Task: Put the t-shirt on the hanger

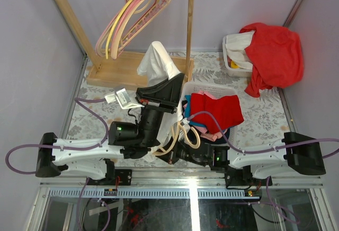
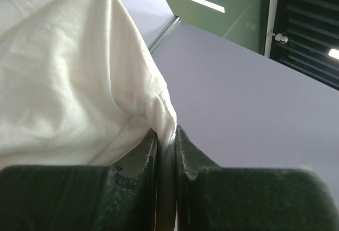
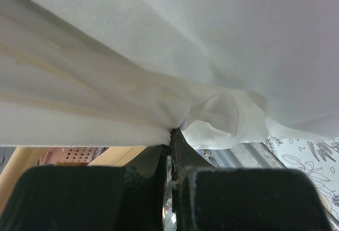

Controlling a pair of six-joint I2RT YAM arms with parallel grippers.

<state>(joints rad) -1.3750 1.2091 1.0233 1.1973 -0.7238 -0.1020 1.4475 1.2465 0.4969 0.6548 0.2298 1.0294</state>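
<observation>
The right gripper [image 3: 170, 133], low at the table's near edge, is closed, with a fold of the t-shirt [image 1: 159, 61] pinched at its fingertips. The hangers hang from the wooden rack's rail, at the back left. Farther back than the right gripper, the left gripper [image 2: 166, 135] stands high, clamped on the t-shirt's edge. The cloth bunches upward in front of the wooden rack [image 1: 132, 74].
</observation>
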